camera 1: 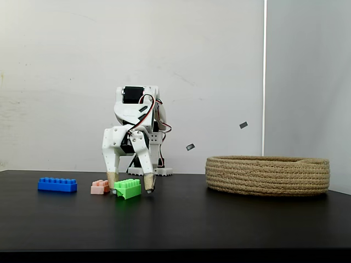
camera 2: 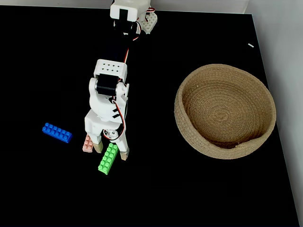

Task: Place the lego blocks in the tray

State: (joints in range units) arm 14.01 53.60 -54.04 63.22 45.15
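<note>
**Worktop black, wall pale, tool astride the green brick**

Worktop (camera 2: 189,198) is matte black against a pale wall (camera 1: 66,66). The tool (camera 2: 111,152) stands open, fingertips down either side of the green brick (camera 2: 108,159), not clamped. The pink brick (camera 2: 88,144) lies just beside at nine o'clock, the blue brick (camera 2: 57,133) farther that way. The rope tray (camera 2: 188,90) sits well apart at three o'clock, nothing between.
</note>
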